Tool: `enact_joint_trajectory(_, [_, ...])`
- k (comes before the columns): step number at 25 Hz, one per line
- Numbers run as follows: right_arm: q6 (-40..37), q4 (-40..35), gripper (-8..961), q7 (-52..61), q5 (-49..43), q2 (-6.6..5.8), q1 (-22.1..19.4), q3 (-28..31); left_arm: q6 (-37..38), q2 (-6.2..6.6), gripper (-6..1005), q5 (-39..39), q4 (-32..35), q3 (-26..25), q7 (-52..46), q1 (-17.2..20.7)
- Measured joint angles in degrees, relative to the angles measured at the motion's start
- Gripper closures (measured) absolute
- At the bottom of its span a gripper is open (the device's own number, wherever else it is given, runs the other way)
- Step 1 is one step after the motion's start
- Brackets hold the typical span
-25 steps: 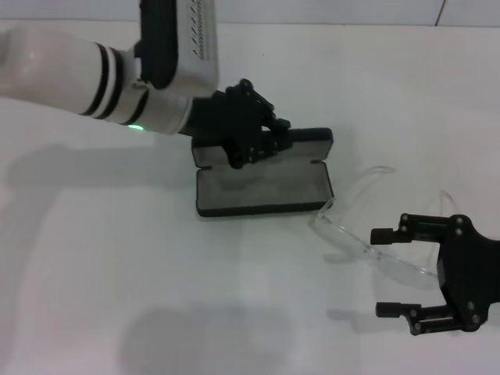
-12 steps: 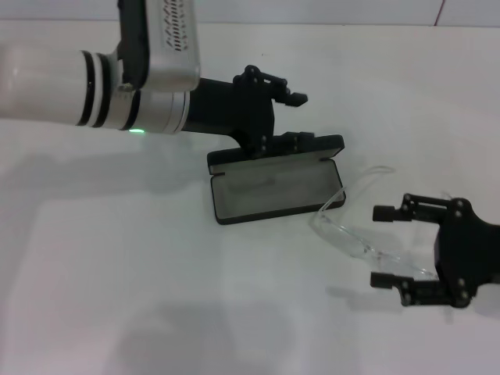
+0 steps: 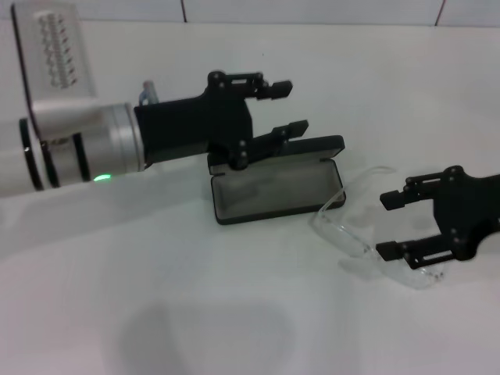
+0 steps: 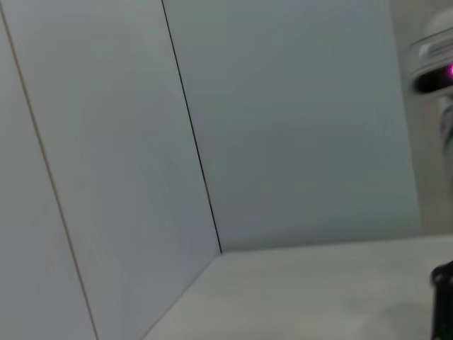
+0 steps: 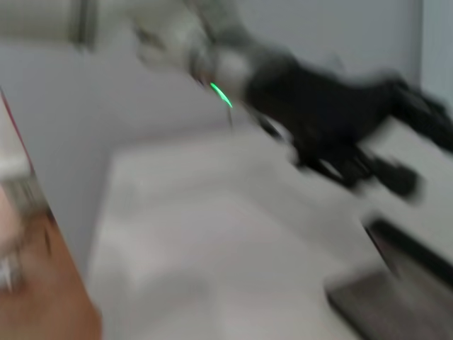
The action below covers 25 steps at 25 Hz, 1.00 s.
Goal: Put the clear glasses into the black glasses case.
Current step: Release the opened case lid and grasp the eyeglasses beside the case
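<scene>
Right tool (image 3: 394,224): fingers spread wide, holding nothing; it hangs at the far end of the clear glasses from the black glasses case, one finger beyond the frame and one over it, so the lens end lies outside them, on the near side. To my eye this is a line-up for a pinch on the frame, not yet made.
Left tool (image 3: 287,107): fingers parted and empty, just above the raised lid of the case at its back edge. Whether the lower finger touches the lid I cannot tell. Likely it is there to keep the lid up or has just let it go.
Black glasses case (image 3: 273,191): lies open on the white table (image 3: 234,312), grey lining upward, lid tilted back behind the tray. Open this way, the tray is free to take the glasses from above.
Clear glasses (image 3: 355,242): on the table just beside the case's right end, one corner of the lens near or touching the case's front right corner, a thin arm curving away behind. They lie outside the case.
Step in hand: lining up to grip the glasses; the grip and the placing remain.
Risk: the clear plastic is thin and slick, so a pinch at the lens end may skate or tip the frame.
</scene>
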Motion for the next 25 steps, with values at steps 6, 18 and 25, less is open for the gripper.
enact_joint_trajectory(6, [0.33, -8.94, 217, 19.27, -16.54, 0.3, 6.96, -9.3, 2.61, -0.07, 497, -0.8, -1.11, -2.76, 0.77, 1.5])
enact_joint_trajectory(18, [7.98, -3.27, 316, 24.0, -23.56, 0.68, 12.6, -23.15, 2.8, -0.09, 498, -1.11, -3.04, -3.6, 1.62, 0.58])
enact_joint_trajectory(25, [11.04, -0.52, 510, 23.94, -23.21, 0.83, 13.94, -26.62, 2.79, -0.06, 498, -1.12, -3.08, -3.6, 1.84, 0.54])
